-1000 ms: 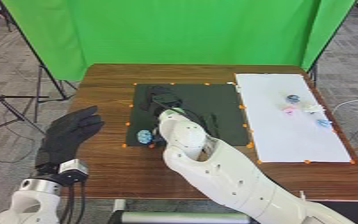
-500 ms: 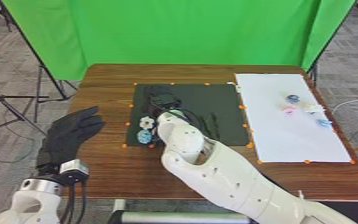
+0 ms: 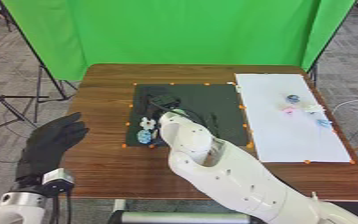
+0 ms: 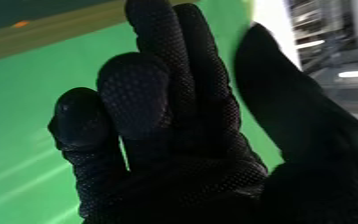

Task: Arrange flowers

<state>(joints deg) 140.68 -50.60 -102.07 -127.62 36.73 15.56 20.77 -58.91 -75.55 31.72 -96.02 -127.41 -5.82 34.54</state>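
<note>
My right hand [image 3: 160, 100] is over the black mat [image 3: 224, 107], its dark glove hard to tell from the mat. In the right wrist view the right hand [image 4: 175, 150] holds nothing; some of its fingers are straight, others partly bent, with the thumb apart. A white flower [image 3: 147, 124] and a blue flower [image 3: 144, 136] lie at the mat's left side, beside the right wrist. On the white sheet [image 3: 278, 135] are a dark blue flower [image 3: 293, 98], a pink one [image 3: 288, 110], a cream one [image 3: 314, 108] and a light blue one [image 3: 324, 123]. My left hand [image 3: 47, 145] is open at the table's left edge.
The brown wooden table [image 3: 113, 170] surrounds mat and sheet, with small orange markers along their edges. My right forearm crosses the mat's front part. A green backdrop [image 3: 193, 35] stands behind the table, and a black stand [image 3: 11, 105] is at the left.
The right hand has shifted slightly, and the white flower, hidden a second ago, has come into sight beside the wrist. The left hand has moved left and slightly down, away from the table.
</note>
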